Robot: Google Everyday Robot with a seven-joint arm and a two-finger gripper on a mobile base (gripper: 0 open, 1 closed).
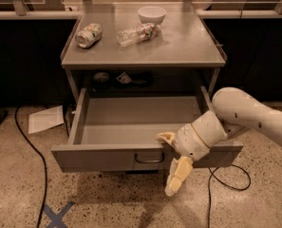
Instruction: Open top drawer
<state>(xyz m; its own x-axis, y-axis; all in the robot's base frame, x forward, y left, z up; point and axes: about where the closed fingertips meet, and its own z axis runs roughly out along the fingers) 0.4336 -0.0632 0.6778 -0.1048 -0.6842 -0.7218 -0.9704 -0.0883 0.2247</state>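
Observation:
The top drawer [107, 156] of the grey metal cabinet is pulled far out, and its grey inside shows a few things in the shadow at the back. Its flat front faces me with a small dark wire loop handle [149, 159] at centre. My gripper [173, 156] is at the drawer front, just right of the handle, on a white arm [254, 115] that comes in from the right. One cream finger [166, 137] lies at the front's top edge and the other [179, 175] hangs below the front. The fingers are spread apart and not on the handle. The lower drawers are hidden under the open one.
On the cabinet top [188, 46] lie a crushed can [89, 35], a clear plastic bottle [137, 33] and a white bowl [152, 14]. A sheet of paper [45, 119] and a black cable [31, 148] lie on the floor at left, another cable [230, 175] at right, and blue tape [57, 214] in front.

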